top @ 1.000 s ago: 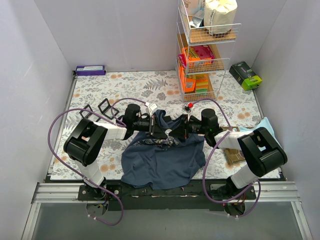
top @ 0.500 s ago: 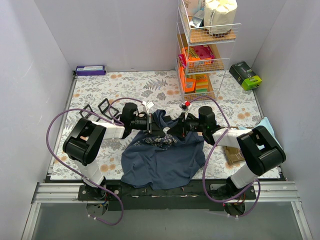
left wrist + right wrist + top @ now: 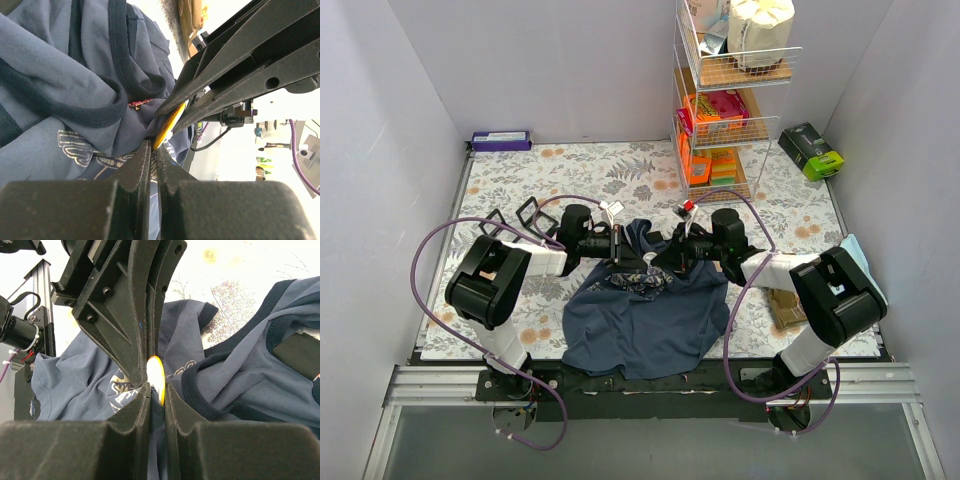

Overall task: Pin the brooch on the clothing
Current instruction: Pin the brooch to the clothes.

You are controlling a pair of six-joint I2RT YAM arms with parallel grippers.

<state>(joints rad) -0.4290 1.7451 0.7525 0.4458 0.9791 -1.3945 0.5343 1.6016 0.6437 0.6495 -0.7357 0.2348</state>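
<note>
Left and right jaws clamp the brooch [image 3: 156, 371] against the clothing [image 3: 645, 320] on a floral table [image 3: 620, 170], pale walls [image 3: 570, 70] around.

I see my work table [image 3: 570, 170] under a floral cover. On it lie a navy tank top [image 3: 650, 320] rumpled near the front centre, two small black frames [image 3: 520, 217] at left, a purple box [image 3: 501, 140] back left, and a wire rack [image 3: 715, 188] and a green box [image 3: 812, 151] back right.

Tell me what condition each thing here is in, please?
Navy-blue sleeveless tank top: lying mostly flat, neck end bunched up.
Round yellow brooch: held edge-on between both pincers, against the top.
Left pincer: shut on the brooch.
Right pincer: shut on the brooch.
</note>
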